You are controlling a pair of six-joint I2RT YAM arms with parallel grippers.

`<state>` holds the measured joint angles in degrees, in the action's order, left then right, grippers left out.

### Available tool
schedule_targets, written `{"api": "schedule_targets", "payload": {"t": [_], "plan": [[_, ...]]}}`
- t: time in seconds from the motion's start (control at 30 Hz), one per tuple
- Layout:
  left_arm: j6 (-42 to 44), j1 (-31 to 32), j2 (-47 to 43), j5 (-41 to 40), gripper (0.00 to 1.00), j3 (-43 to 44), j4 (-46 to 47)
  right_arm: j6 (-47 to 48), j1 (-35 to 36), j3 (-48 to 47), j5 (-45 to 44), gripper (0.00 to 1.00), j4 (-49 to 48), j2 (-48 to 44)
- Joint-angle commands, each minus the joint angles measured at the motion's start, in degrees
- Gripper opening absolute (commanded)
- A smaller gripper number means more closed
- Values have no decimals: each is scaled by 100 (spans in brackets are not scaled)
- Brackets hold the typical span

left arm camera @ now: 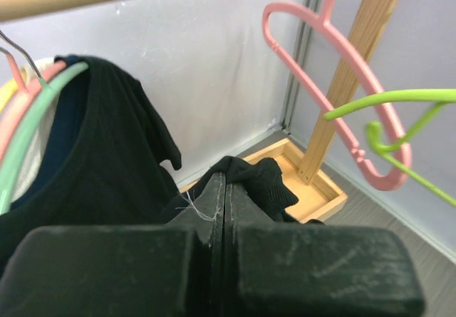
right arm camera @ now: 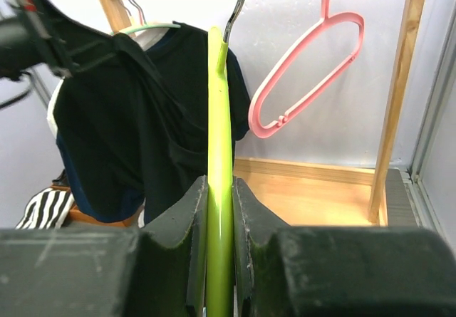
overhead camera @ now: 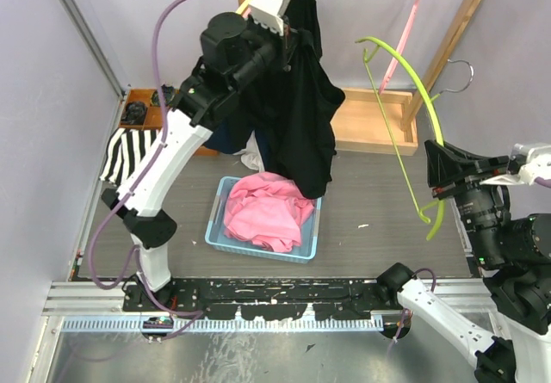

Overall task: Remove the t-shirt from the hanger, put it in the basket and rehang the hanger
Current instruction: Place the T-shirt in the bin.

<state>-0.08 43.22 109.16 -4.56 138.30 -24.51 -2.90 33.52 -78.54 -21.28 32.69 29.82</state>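
The black t-shirt (overhead camera: pixel 297 99) hangs in a long drape at the left end of the wooden rail, over the basket. My left gripper (overhead camera: pixel 288 32) is raised beside it and shut on a fold of its black cloth (left arm camera: pixel 260 176), with the jaws pressed together in the left wrist view (left arm camera: pixel 225 182). The lime-green hanger (overhead camera: pixel 411 77) is bare and well to the right of the shirt. My right gripper (overhead camera: pixel 435 181) is shut on one of its curved arms. In the right wrist view the green arm (right arm camera: pixel 219 117) stands upright between the fingers (right arm camera: pixel 219 189).
A blue basket (overhead camera: pixel 219 195) holding pink cloth (overhead camera: pixel 267 215) sits on the floor under the shirt. A pink hanger (overhead camera: pixel 405 39) hangs on the rail at the right. A mint hanger (left arm camera: pixel 35 117) and other garments crowd the rail's left end. The wooden rack base (overhead camera: pixel 370 125) and a striped cloth (overhead camera: pixel 129 151) lie behind.
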Motion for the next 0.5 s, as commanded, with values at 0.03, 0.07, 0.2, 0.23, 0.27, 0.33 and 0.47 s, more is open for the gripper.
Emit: {"api": "schedule_targets", "payload": {"t": [0.03, 0.07, 0.2, 0.23, 0.27, 0.33, 0.47], "plan": [[-284, -17, -1123, 576, 0, -199, 437, -7, -12, 38, -247, 1, -478, 333], [-325, -16, -1294, 651, 0, -308, 544, -16, -12, 81, -248, 1, -500, 370], [-512, -20, -1859, 822, 0, -547, 848, -28, -12, 230, -230, 1, -598, 464], [-553, -16, -1954, 877, 0, -519, 854, -32, -12, 253, -223, 1, -618, 477], [-601, -18, -2046, 941, 0, -489, 848, -31, -12, 279, -214, 1, -633, 505], [-706, -16, -2231, 1046, 0, -454, 859, -51, -12, 310, -183, 1, -649, 527], [-878, -16, -2581, 1261, 0, -529, 925, -90, -14, 406, -133, 1, -703, 525]]}}
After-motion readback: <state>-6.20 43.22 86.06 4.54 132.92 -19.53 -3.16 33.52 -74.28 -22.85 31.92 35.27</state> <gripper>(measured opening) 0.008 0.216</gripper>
